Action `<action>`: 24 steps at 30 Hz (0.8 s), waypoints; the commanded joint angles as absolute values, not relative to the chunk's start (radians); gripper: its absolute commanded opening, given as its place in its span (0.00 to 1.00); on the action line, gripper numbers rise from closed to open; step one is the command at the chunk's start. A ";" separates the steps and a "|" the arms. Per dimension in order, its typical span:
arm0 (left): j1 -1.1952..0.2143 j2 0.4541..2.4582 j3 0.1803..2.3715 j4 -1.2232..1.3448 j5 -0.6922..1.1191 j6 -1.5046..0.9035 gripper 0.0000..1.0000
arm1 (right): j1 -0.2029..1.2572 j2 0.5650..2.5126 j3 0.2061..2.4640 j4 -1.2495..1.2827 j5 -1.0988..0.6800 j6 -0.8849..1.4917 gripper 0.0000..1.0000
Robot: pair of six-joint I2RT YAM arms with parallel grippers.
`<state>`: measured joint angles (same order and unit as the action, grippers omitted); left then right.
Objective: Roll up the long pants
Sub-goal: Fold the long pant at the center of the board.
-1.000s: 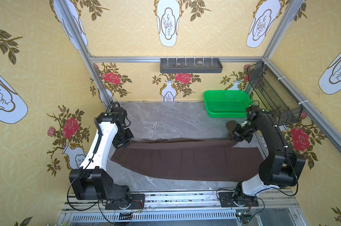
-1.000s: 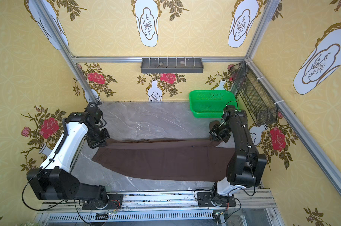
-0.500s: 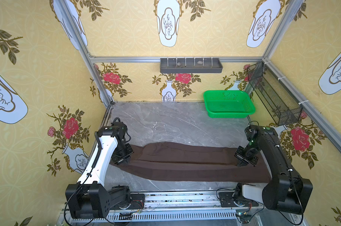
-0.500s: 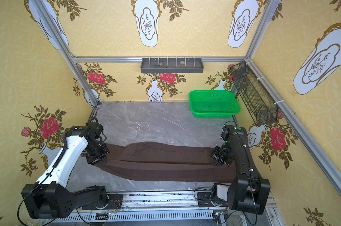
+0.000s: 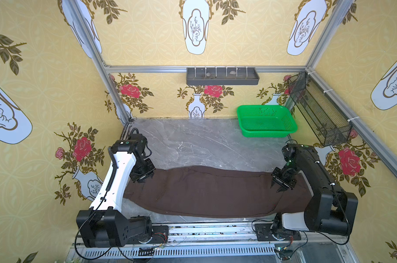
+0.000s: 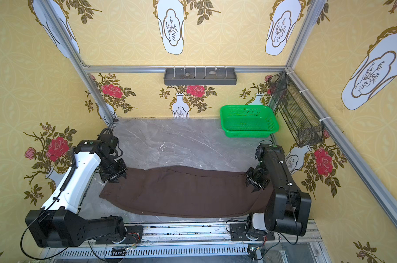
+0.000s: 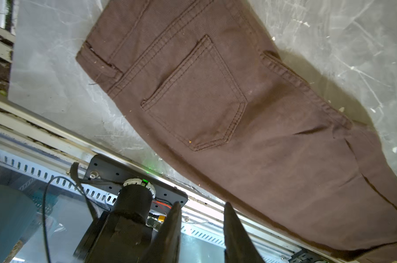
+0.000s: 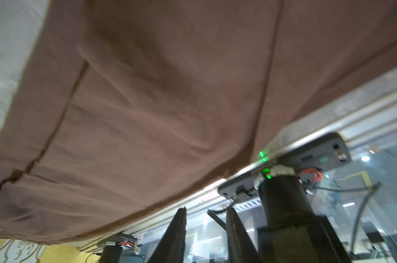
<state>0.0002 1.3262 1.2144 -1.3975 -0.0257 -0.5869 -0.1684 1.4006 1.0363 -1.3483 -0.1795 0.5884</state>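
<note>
On table (image 5: 193,141) — long pants (image 5: 215,193) flat | left pincer (image 7: 202,205); right pincer (image 8: 206,209) — parted

Bright even light, blurred right-wrist view

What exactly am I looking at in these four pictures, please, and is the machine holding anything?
It is a robot with two arms, each ending in a two-pronged grasper: the left pincer and the right pincer. Two pictures are taken from above by a pair of cameras side by side, so they show nearly the same whole scene. The other two come from small cameras on the wrists, each looking past its own pincer. On the grey marbled table lie the long pants, dark brown, laid out in one long strip between the arms. The left wrist view shows their back pocket. A green basket stands in the far right corner. Both pincers hover over the ends of the pants, jaws apart, holding nothing.
</note>
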 commanded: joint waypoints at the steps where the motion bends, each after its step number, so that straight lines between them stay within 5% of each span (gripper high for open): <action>1: 0.003 1.366 1.140 -1.229 0.023 -0.602 0.31 | -0.162 1.452 1.018 -1.228 -0.211 0.602 0.30; 11: 0.034 1.608 1.315 -1.164 -0.132 -0.528 0.36 | -0.166 1.522 1.057 -1.177 -0.165 0.522 0.31; 24: 0.087 1.922 1.447 -1.177 -0.040 -0.674 0.35 | -0.168 1.558 1.056 -1.143 -0.178 0.520 0.31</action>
<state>0.0811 1.8938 1.4406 -1.1698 -0.0734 -0.6136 -0.1688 1.5524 1.0412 -1.1416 -0.1806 0.5282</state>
